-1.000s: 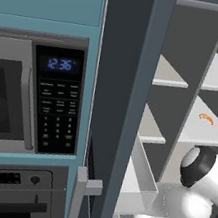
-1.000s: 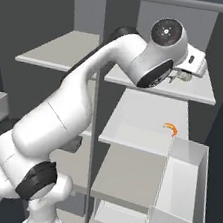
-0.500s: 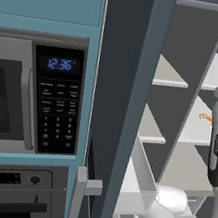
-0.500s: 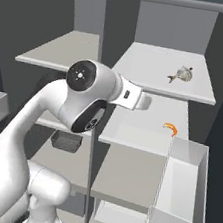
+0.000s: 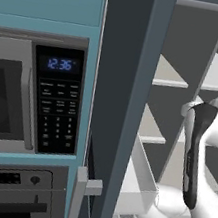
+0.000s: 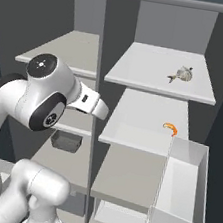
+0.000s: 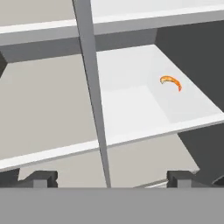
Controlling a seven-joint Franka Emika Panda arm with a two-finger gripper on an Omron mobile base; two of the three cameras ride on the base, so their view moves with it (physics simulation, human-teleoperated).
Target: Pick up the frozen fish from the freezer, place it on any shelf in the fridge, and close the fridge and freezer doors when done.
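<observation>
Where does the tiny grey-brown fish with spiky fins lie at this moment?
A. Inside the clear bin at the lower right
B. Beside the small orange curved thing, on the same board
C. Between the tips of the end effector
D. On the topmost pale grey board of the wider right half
D: the tiny grey-brown fish lies alone on the topmost pale grey board of the wider half, one board above the small orange curved thing.
</observation>
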